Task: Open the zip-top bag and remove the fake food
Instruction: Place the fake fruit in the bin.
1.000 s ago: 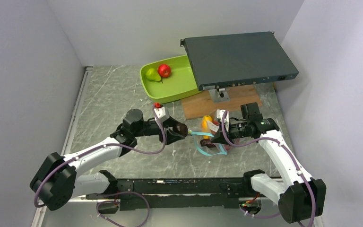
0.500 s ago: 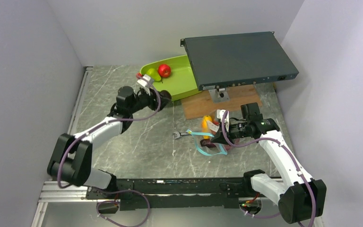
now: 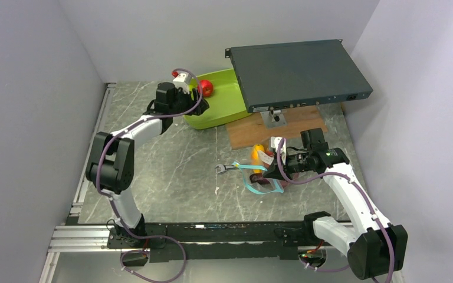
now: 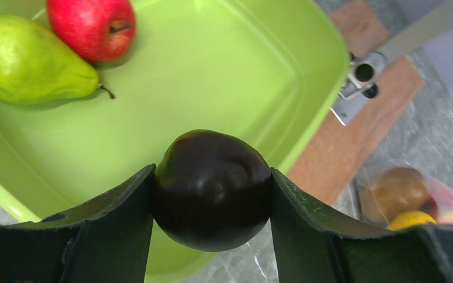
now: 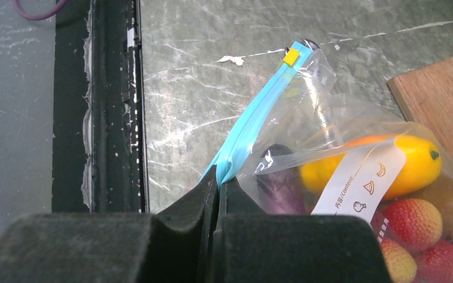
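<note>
My left gripper (image 4: 212, 191) is shut on a dark plum (image 4: 212, 187), held over the near rim of the lime-green tray (image 4: 236, 76); in the top view it (image 3: 199, 101) hangs at the tray's left edge. A red apple (image 4: 91, 25) and a green pear (image 4: 26, 62) lie in the tray. My right gripper (image 5: 219, 184) is shut on the blue zip strip (image 5: 253, 127) of the clear zip-top bag (image 5: 330, 124), which lies on the table (image 3: 265, 171). Inside the bag I see a yellow mango (image 5: 389, 168), a purple eggplant (image 5: 280, 187) and red lychees (image 5: 416, 227).
A dark flat box (image 3: 298, 73) on a stand overhangs a wooden board (image 3: 253, 132) right of the tray. A wrench (image 3: 227, 168) lies left of the bag. A black rail (image 5: 112, 106) runs along the table's near edge. Walls close in left, right and behind.
My left arm has swung from beside the bag toward the far side, carrying the plum to the tray. The right gripper and the bag have not moved.
</note>
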Tool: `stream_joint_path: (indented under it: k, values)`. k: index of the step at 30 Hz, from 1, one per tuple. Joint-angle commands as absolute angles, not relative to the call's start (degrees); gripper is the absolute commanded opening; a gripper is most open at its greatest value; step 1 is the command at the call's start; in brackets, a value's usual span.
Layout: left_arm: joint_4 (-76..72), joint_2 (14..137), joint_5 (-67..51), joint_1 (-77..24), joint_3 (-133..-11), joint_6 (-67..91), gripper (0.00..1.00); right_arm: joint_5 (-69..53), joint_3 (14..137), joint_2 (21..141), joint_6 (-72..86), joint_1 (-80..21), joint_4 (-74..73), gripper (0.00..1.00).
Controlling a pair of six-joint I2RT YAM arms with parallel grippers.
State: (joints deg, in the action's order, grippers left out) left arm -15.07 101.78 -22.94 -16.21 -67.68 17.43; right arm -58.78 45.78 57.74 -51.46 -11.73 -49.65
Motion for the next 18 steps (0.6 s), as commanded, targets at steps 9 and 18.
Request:
stream_joint_path:
  k: [9,18]
  values:
    - [-0.8,108.1,-13.9,-16.4,-79.4,15.1,0.45,-60.3,46.5,56.8,-52.9,-12.0,-49.4,0.00]
    - [-2.5,104.7,-13.4,-16.5,-77.4,14.5,0.71,-60.2,46.5,57.0,-52.8,-12.0,-49.4,0.00]
